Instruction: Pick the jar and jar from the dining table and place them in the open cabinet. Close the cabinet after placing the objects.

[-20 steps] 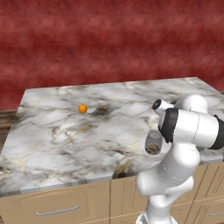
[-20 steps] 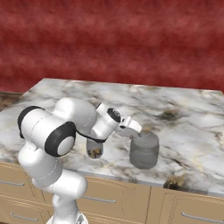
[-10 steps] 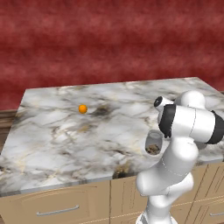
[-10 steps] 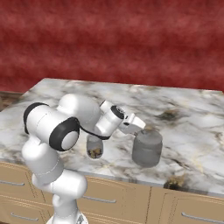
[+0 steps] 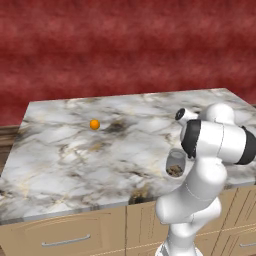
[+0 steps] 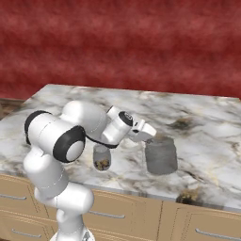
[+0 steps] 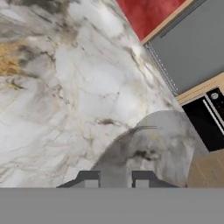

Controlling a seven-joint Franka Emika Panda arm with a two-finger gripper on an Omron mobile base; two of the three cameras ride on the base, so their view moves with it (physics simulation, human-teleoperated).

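A squat grey jar [image 6: 161, 155] hangs from my gripper just above the marble dining table [image 6: 212, 136] near its front edge. My gripper [image 6: 149, 137] reaches down onto the jar's top left rim. In the hand view the grey jar [image 7: 151, 146] lies right ahead, and my gripper [image 7: 116, 180] has its two fingertips drawn close together, shut on the jar's top. A small glass jar [image 6: 101, 158] with brown contents stands to its left, beside my forearm; the left base view shows this small jar [image 5: 175, 163] next to the arm. The cabinet is out of view.
An orange ball [image 5: 94, 124] lies on the far left part of the table [image 5: 65, 160]. Beige drawer fronts [image 6: 207, 226] run under the table. A dark red wall [image 5: 125, 45] stands behind. Beyond the table edge the hand view shows a dark appliance [image 7: 209, 118].
The gripper's fingers have closed from wide open onto the grey jar's top. The arm has shifted a little; the grey jar has moved up and to the right, while the small jar and the orange ball stay in place.
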